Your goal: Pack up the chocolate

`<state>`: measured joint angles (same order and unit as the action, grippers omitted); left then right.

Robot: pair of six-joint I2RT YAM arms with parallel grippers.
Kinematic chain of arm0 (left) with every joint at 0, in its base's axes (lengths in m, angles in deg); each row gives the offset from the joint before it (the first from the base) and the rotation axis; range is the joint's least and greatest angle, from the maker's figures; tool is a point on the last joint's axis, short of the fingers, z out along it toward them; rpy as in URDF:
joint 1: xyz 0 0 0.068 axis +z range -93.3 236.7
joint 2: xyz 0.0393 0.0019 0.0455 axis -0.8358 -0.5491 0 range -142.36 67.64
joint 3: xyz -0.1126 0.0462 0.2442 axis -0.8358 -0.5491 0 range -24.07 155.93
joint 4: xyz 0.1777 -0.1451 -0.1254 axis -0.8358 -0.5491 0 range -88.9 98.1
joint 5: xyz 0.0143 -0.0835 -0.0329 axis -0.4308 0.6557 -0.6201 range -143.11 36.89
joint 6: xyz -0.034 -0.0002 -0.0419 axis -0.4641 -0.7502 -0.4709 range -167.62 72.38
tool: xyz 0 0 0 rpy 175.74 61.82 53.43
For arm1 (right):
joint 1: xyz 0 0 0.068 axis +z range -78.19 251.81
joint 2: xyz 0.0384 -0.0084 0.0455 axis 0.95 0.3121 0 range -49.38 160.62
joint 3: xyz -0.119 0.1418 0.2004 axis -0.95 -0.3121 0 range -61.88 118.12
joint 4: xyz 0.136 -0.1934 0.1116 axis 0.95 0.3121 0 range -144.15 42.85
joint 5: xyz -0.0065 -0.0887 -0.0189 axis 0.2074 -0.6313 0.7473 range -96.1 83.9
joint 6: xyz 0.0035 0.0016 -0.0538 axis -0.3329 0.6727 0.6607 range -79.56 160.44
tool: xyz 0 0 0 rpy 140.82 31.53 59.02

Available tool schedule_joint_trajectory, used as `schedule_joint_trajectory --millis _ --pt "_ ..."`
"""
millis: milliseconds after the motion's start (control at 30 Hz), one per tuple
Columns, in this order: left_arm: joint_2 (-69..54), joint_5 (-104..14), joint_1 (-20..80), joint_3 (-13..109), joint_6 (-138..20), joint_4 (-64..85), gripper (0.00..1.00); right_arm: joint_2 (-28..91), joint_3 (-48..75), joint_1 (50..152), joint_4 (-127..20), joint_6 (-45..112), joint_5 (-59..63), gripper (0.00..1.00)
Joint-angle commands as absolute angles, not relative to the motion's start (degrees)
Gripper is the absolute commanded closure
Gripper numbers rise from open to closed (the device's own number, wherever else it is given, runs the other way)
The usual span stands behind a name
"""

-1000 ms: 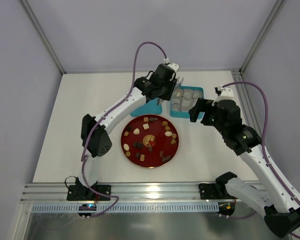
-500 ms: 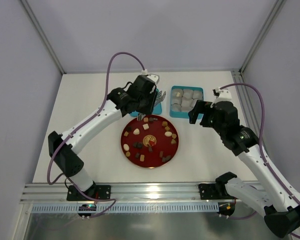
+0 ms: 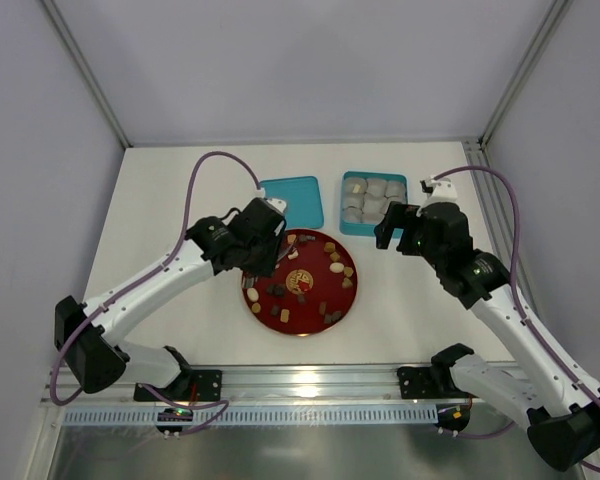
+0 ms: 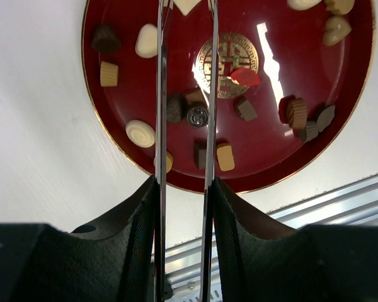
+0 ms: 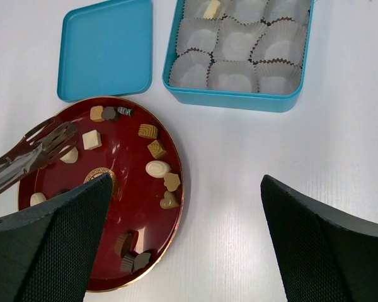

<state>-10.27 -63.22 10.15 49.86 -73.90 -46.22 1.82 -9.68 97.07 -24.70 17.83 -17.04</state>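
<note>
My left gripper [image 5: 64,135] hangs over the red plate [image 4: 123,94], jaws narrowly parted, pinching nothing; a dark chocolate [image 4: 176,108] lies below, between them. My right gripper [image 5: 186,182] gapes wide.

Robot lab test cell: white table [image 3: 160,190], aluminium rail [image 3: 310,382], plain panel walls [image 3: 310,70].

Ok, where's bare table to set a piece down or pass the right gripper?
Widest bare table: right of the red plate, nearer than the teal box. Also left of the lid. Crowded: the plate's chocolates, left gripper over them; gaps between lid, box and plate are narrow.
</note>
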Motion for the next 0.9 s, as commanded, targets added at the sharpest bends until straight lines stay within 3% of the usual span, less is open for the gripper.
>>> schedule_joint_trajectory --millis 0,867 --pt "-7.68 -64.36 9.85 47.83 -75.65 -44.81 0.62 2.03 -9.68 96.86 -27.43 17.94 -16.91 0.00" --pt "-13.92 -64.54 9.76 47.21 -74.08 -41.82 0.57 1.95 -9.68 96.86 -26.99 18.38 -17.18 0.00"
